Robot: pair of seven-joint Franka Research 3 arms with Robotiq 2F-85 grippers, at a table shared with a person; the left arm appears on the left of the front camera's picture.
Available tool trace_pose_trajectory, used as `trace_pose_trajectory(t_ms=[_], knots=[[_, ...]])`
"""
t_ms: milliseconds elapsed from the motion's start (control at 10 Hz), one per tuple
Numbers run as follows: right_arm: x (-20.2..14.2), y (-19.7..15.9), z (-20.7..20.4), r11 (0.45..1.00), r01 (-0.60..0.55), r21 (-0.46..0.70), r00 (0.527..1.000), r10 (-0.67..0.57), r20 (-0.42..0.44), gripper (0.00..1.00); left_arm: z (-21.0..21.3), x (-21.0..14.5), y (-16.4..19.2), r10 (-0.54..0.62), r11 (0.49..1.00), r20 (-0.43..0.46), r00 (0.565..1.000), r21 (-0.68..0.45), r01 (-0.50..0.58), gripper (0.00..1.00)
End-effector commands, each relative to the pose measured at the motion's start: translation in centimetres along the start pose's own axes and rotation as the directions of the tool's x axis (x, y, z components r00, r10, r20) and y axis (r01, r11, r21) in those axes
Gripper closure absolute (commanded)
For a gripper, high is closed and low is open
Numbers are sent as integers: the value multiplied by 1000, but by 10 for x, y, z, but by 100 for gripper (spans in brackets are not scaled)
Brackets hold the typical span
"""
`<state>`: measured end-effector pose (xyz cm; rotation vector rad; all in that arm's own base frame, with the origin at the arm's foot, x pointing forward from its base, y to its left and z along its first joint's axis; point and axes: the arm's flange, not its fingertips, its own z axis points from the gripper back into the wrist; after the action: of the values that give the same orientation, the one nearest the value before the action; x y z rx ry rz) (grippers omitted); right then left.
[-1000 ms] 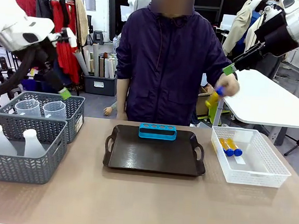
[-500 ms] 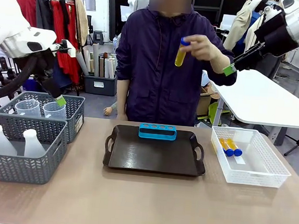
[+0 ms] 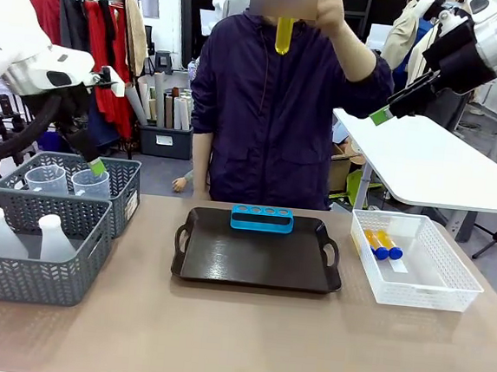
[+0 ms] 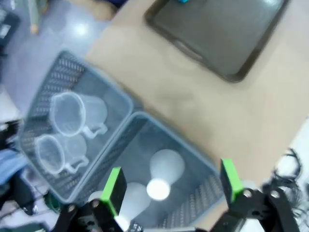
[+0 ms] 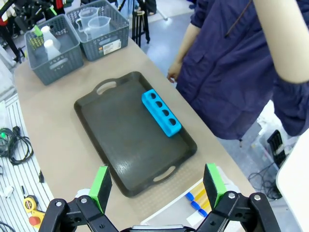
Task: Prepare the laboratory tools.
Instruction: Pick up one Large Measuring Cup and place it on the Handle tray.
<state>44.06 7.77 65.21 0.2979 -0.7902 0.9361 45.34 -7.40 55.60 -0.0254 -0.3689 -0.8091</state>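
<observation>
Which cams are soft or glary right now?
Left wrist view: blurred throughout, the translucent white conical flasks and the grey woven basket around them smeared. Front view: sharp, with a faint streaky sheen on the dark handled tray. Right wrist view: crisp and evenly lit, the small blue four-hole rack well defined.

A dark tray (image 3: pixel 250 264) with two handles lies in the middle of the tan desk (image 3: pixel 235 341), nearer its far edge. At the desk's left end stands a grey woven basket (image 3: pixel 40 279), with a second grey basket (image 3: pixel 128 184) just behind it. A white mesh basket (image 3: pixel 438 292) sits at the right end. Across the desk stands a person (image 3: pixel 272 118) in a dark blue jacket. Behind are a white table (image 3: pixel 446 164) and a rack of red clothes (image 3: pixel 104 43).
</observation>
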Motion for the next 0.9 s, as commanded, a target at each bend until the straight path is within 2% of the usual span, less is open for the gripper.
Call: trace_pose_trajectory(t_ms=[0,200,600,800], knots=[[0,0,1,1000,-5,-4,1000,5,-8,0,-29,21,33,124,990,-115,986,80,-115,0],[0,0,1,1000,-5,-4,1000,5,-8,0,-58,28,51,196,979,-162,967,93,-183,0],[0,0,1,1000,-5,-4,1000,5,-8,0,-111,29,97,451,890,-166,877,150,-430,0],[0,0,1,1000,-5,-4,1000,5,-8,0,-134,22,118,480,876,-185,857,147,-459,0]])
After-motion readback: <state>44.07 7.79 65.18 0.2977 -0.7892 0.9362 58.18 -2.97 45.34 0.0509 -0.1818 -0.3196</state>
